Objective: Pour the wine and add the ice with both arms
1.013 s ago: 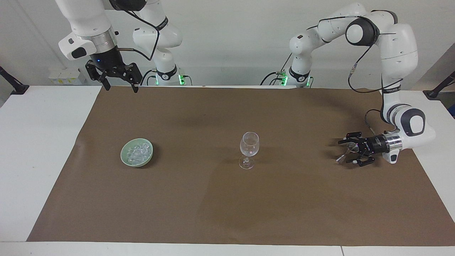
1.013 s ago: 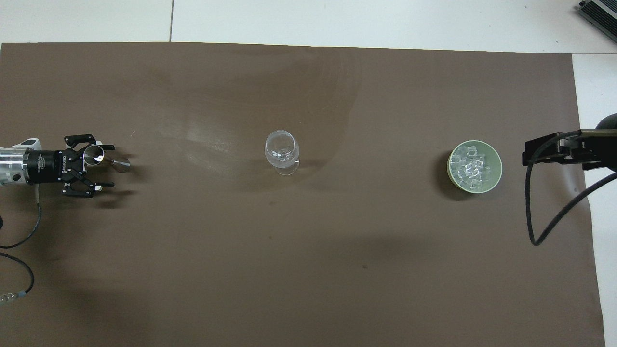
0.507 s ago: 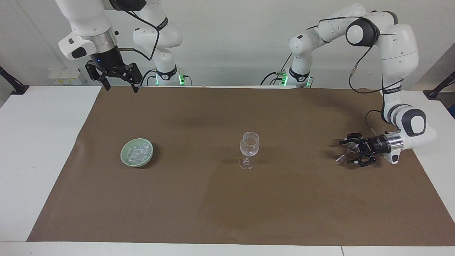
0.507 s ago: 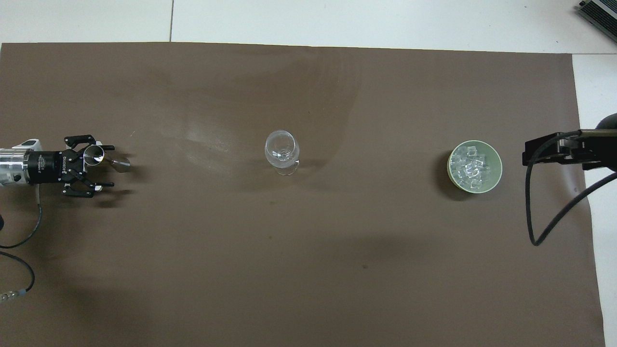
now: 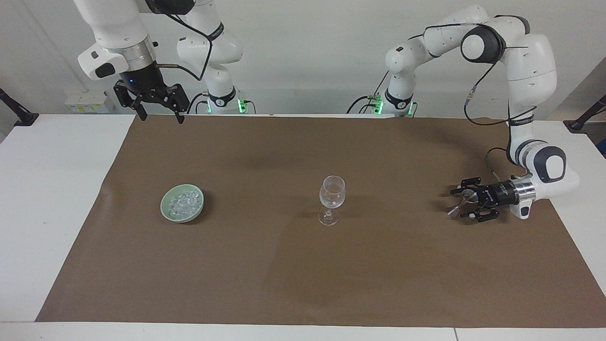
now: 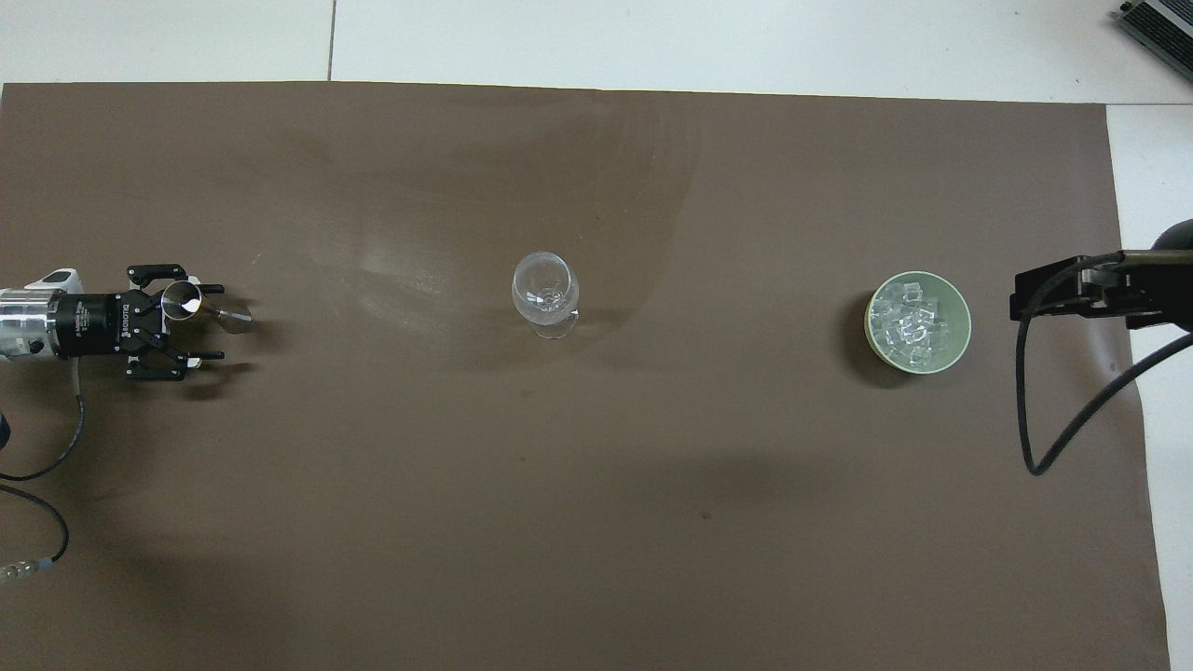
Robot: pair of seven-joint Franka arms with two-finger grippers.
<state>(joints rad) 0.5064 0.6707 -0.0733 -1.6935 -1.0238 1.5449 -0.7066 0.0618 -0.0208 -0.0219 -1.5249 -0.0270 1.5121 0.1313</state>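
My white table [image 5: 57,199] carries a broad brown paper sheet [image 5: 303,265] over most of its top. At the far edge I see a plain pale wall [image 5: 307,57], evenly lit.

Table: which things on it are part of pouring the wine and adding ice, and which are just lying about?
In the job:
- wine glass, mid-table
- green bowl holding the ice
- small shiny cup inside the open left gripper
- right gripper, idle, raised over the mat's edge

Lying about:
- brown mat
- black clamp at the table's corner
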